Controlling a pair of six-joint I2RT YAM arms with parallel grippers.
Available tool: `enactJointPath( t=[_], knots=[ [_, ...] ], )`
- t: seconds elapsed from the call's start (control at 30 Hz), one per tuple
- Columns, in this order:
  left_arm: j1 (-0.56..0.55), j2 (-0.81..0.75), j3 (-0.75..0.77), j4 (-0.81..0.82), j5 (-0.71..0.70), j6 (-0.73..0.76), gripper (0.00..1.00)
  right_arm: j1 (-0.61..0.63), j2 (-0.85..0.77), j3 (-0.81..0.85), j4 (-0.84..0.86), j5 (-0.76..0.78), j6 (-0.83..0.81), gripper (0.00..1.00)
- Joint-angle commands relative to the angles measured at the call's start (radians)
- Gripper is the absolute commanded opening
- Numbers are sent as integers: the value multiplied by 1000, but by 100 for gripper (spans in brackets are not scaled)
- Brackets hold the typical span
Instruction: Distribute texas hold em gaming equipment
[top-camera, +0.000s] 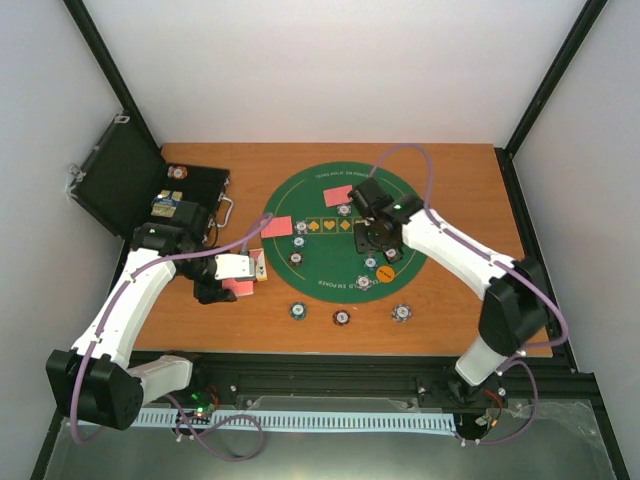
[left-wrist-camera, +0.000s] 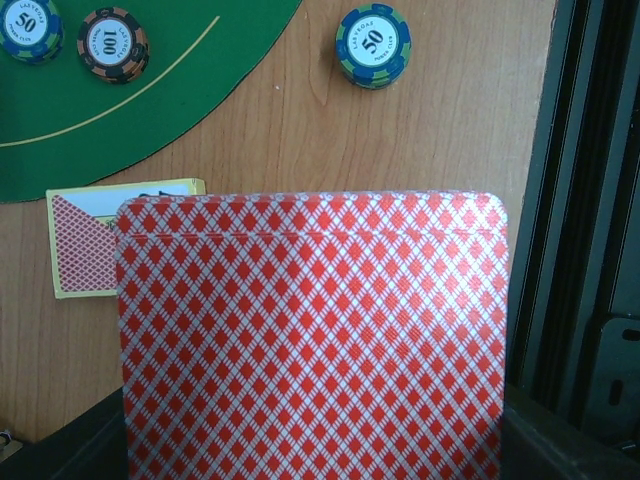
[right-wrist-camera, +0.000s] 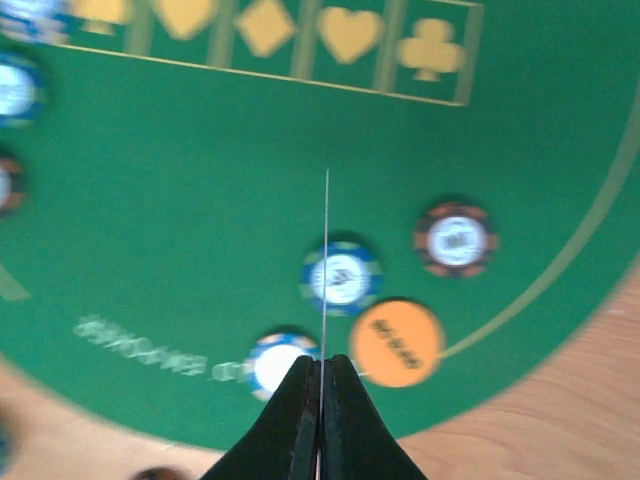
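The left gripper (top-camera: 236, 280) is clamped on red-backed cards (left-wrist-camera: 310, 340), held just off the left edge of the green felt mat (top-camera: 325, 275). The right gripper (right-wrist-camera: 322, 378) is pinched together on 1 card (right-wrist-camera: 326, 250), seen edge-on above the mat, near the orange button (right-wrist-camera: 395, 342).

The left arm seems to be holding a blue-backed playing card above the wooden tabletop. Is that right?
Not quite: the playing card in the left end effector is red-backed, not blue-backed, as the left wrist view shows. It is indeed held above the wooden tabletop.
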Motion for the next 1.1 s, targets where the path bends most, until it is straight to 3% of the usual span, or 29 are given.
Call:
enactJointPath(
  t=[0.0, 0.1, 0.23, 0.43, 0.6, 0.77, 0.93, 1.07],
  knots=[
    [-2, -13, 26, -2, 6, -10, 1, 52, 124, 119, -223, 404, -49, 3],
    [-3, -14, 32, -7, 5, -11, 1, 92, 212, 173, -298, 542, -22, 3],
    [-2, -13, 32, -6, 0, -11, 1, 125, 309, 196, -332, 603, 4, 3],
    [-2, -19, 34, -12, -7, -11, 1, 177, 422, 233, -301, 583, 2, 3],
    [-2, -29, 32, -17, -15, -5, 1, 191, 353, 258, -299, 551, 27, 3],
    [-3, -29, 23, -10, -11, -1, 1, 128, 146, 183, -149, 282, 2, 3],
    [-2, -38, 23, -12, -16, 2, 1, -67, -32, -67, 138, -274, 15, 3],
    [-2, -45, 17, -9, -24, 12, 1, -205, -49, -247, 272, -536, 33, 3]
  ],
)
